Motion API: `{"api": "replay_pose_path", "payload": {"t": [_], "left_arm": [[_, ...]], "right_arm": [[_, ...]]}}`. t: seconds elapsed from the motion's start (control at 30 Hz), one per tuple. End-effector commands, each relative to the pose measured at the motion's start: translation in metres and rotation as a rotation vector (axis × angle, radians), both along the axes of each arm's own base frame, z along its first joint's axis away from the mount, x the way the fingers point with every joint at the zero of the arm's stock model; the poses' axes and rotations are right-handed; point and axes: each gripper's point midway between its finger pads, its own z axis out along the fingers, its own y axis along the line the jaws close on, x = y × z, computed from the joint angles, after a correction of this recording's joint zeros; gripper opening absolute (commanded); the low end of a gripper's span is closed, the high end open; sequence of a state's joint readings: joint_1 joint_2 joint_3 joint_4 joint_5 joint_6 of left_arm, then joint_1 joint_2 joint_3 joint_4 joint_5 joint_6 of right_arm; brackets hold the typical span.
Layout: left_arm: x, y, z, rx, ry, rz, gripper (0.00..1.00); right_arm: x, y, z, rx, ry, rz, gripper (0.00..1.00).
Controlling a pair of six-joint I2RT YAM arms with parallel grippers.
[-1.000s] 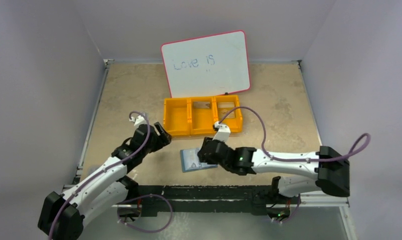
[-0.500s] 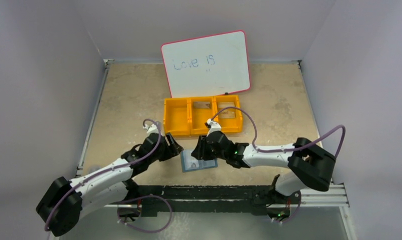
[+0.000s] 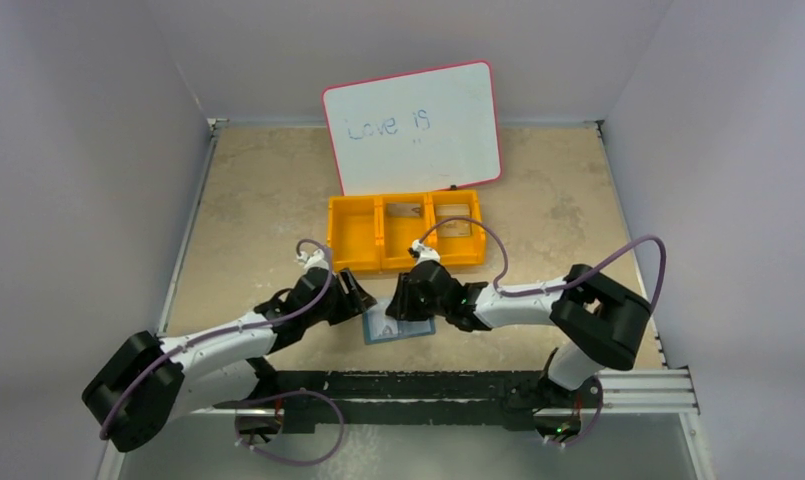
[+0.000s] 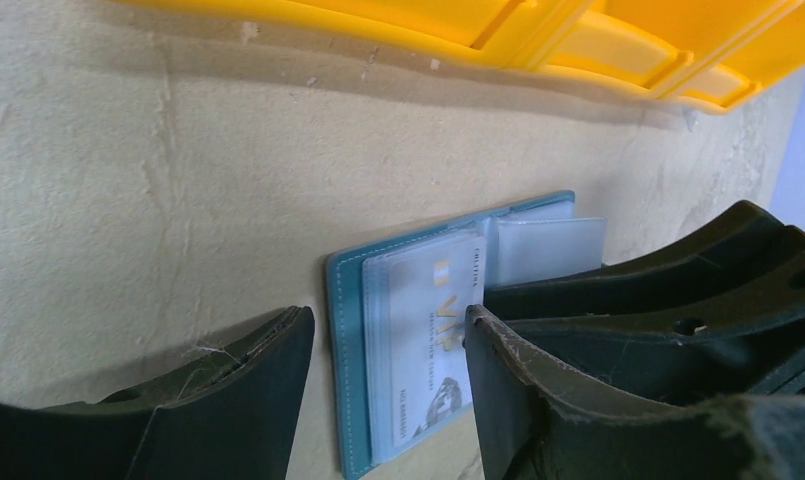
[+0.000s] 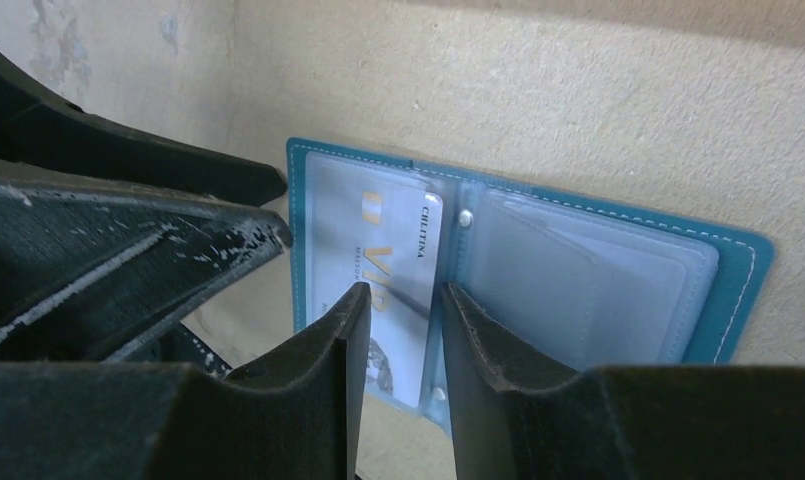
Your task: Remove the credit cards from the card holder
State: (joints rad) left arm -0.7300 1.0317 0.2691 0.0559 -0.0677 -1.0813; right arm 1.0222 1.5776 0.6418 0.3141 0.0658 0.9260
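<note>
While the card holder (image 3: 393, 325) lies open at 6 o'clock of the orange bin (image 3: 353, 240), one credit card (image 5: 393, 260) sits in its 9 o'clock sleeve. The left gripper (image 4: 388, 318) straddles that page with its jaws apart and empty. The right gripper (image 5: 405, 292) hovers over the card's spine-side edge, jaws narrowly parted and clasping nothing. The card is judged light, stiff and slick, so pinch its exposed edge.

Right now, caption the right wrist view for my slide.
Parted fingers over a VIP card in the open teal card holder.
</note>
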Motion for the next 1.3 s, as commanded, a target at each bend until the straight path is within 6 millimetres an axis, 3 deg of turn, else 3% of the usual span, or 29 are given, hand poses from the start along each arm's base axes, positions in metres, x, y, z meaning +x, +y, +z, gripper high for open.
{"api": "replay_pose_path", "payload": {"t": [0.0,0.33,0.5,0.73,1.03,1.13,1.27], "left_arm": [[-0.005,-0.009,-0.002,-0.010,0.016,-0.052,0.57],[-0.016,0.001,-0.018,0.064,0.066,-0.082,0.51],[-0.019,-0.003,-0.025,0.101,0.088,-0.133,0.42],[-0.014,0.001,-0.026,0.141,0.082,-0.124,0.30],[-0.013,0.009,-0.030,0.188,0.079,-0.112,0.15],[-0.013,0.008,-0.032,0.197,0.083,-0.117,0.12],[-0.013,0.007,-0.035,0.197,0.086,-0.118,0.11]], "right_arm": [[0.010,0.013,0.015,0.050,-0.004,-0.017,0.35],[0.012,0.000,0.007,0.117,0.039,-0.038,0.29],[0.010,0.007,0.002,0.115,0.057,-0.001,0.27],[0.011,-0.001,0.004,0.125,0.056,-0.032,0.23],[0.009,-0.006,0.003,0.096,0.078,-0.037,0.28],[0.019,-0.006,0.010,0.067,0.029,-0.044,0.26],[0.004,0.003,0.010,0.132,0.083,0.019,0.22]]}}
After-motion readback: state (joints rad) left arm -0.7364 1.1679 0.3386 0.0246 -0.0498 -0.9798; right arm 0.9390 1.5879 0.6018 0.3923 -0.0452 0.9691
